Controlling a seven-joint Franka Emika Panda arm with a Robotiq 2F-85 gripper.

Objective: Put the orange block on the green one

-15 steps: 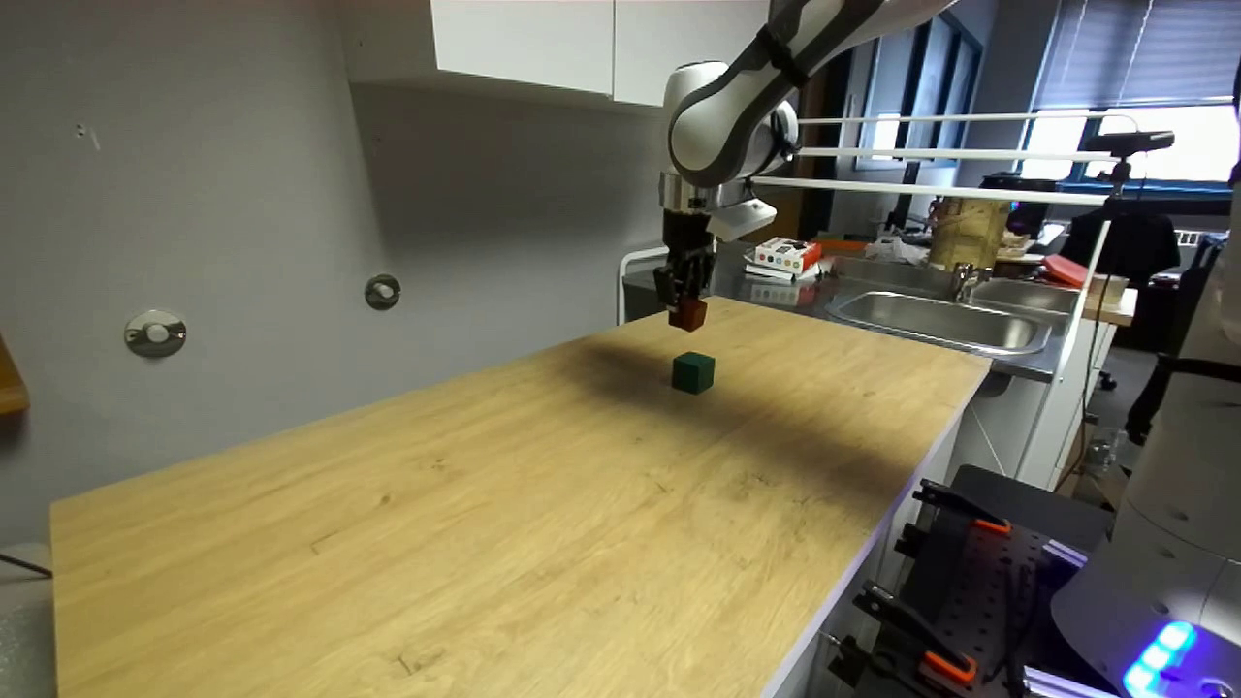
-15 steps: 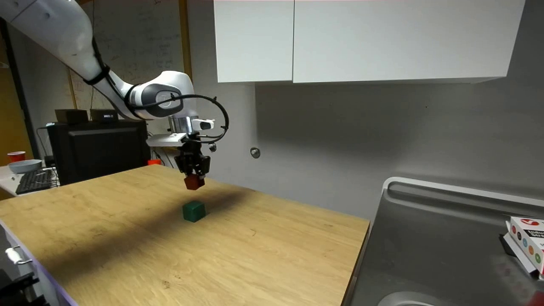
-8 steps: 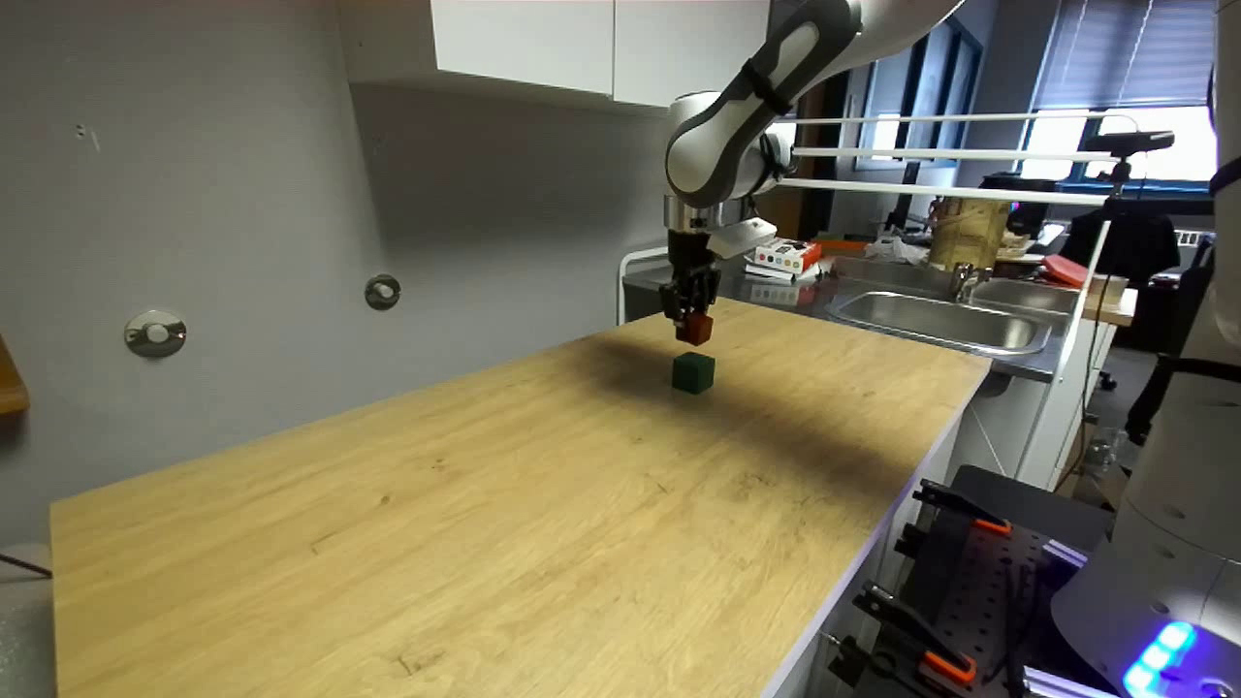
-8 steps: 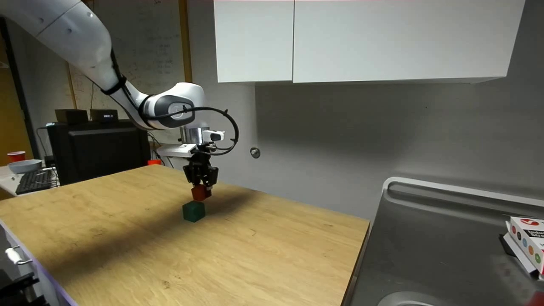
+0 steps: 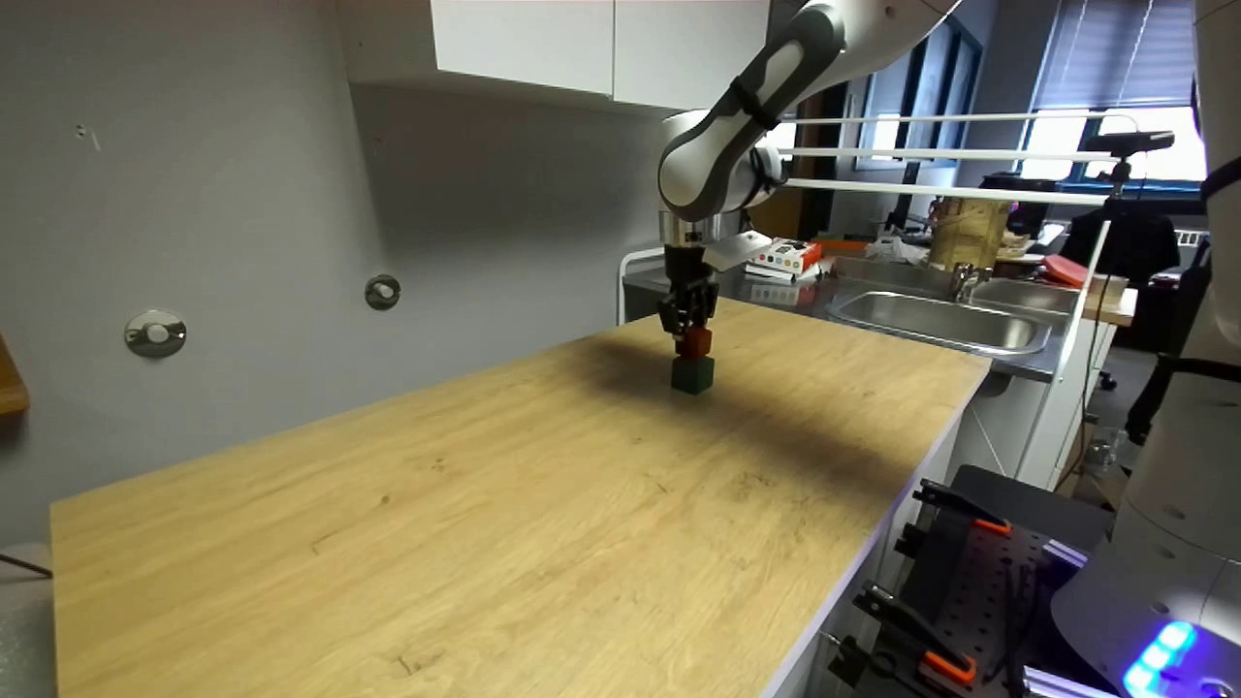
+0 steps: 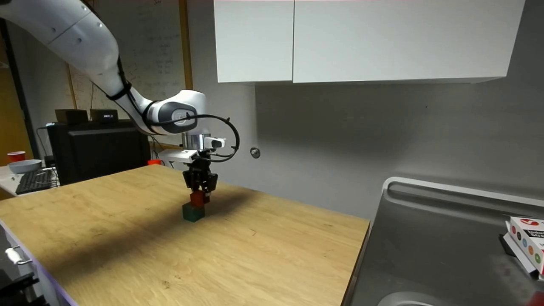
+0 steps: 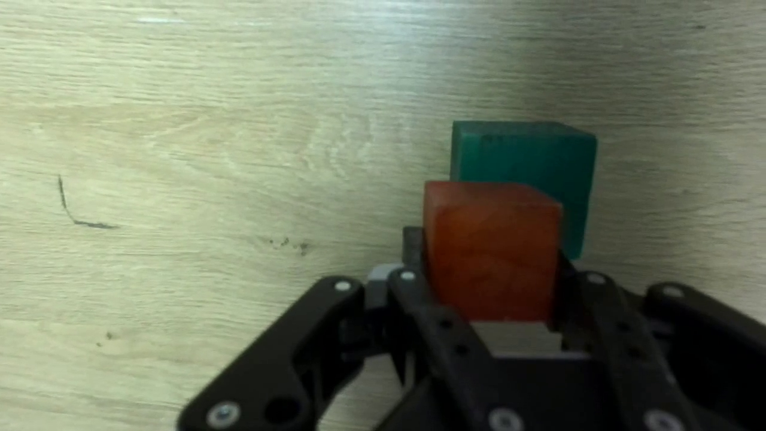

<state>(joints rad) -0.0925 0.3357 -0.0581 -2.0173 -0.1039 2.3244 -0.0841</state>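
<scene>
Gripper [image 7: 492, 263] has the orange block [image 7: 491, 239] clamped — one fingertip against each side face, jaws drawn in snug on it. I've got it over the green block [image 7: 532, 158], and in both exterior views the two read as a stack, orange on top. Underside looks to be touching the green block's top face; from these angles I can't rule out a sliver of gap.

Alignment isn't square. In the wrist view orange overlaps green off-centre, with a band of green showing past its upper edge and down its right side. View is at a slant — I can't tell how far off it really is. In an exterior view I see the orange block [image 6: 196, 198] toward the right of green's top.

Green sits flat on the wooden tabletop [image 5: 436, 543]. My arm [image 6: 85, 46] comes in from above, gripper pointing down, black cable [image 6: 237, 138] looped out above it. A shadow [image 6: 127, 242] lies across the tabletop around the blocks.

Rest of scene: white cabinets [image 6: 399, 38] overhead, metal sink [image 5: 940, 320] past the end of the tabletop, white-and-red carton [image 5: 787, 254] near the sink. In an exterior view there's a red cup [image 6: 16, 157] just behind a bowl [image 6: 24, 166], keyboard [image 6: 35, 182] near them. Blue light [image 5: 1159, 657] is on at the robot base [image 5: 1163, 543]
</scene>
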